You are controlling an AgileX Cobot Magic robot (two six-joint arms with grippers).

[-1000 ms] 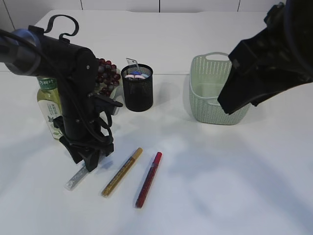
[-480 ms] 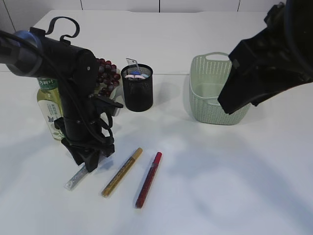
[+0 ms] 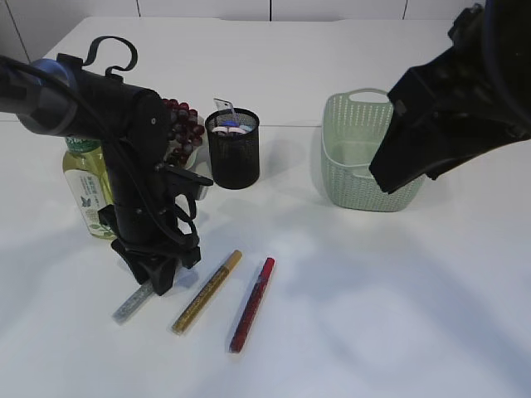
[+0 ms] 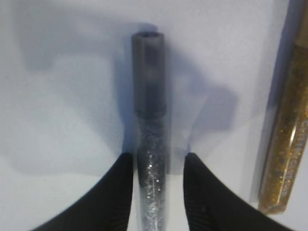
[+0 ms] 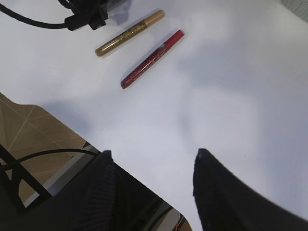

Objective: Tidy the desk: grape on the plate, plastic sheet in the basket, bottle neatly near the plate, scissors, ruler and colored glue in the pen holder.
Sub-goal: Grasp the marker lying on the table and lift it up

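Observation:
Three colored glue pens lie on the white table: silver (image 3: 133, 305), gold (image 3: 207, 291) and red (image 3: 252, 303). My left gripper (image 3: 158, 278) points down over the silver pen (image 4: 151, 144). Its jaws (image 4: 156, 156) are open and straddle the pen's glittery barrel, the left finger against it and a narrow gap on the right. The gold pen (image 4: 288, 144) lies just to the right. My right gripper (image 5: 153, 153) hangs open and empty above the table's front edge. Grapes (image 3: 182, 124) sit behind the left arm and the bottle (image 3: 85, 186) stands at its left. No plastic sheet shows.
The black mesh pen holder (image 3: 232, 149) stands behind the pens with a ruler tip (image 3: 224, 106) and coloured handles (image 3: 231, 127) showing in it. The green basket (image 3: 365, 153) stands at the back right, under the right arm. The right wrist view shows the gold (image 5: 130, 33) and red (image 5: 152, 59) pens.
My left jaws have narrowed around the silver pen, and the arm has shifted slightly right with the pen nudged along. The right arm has not moved.

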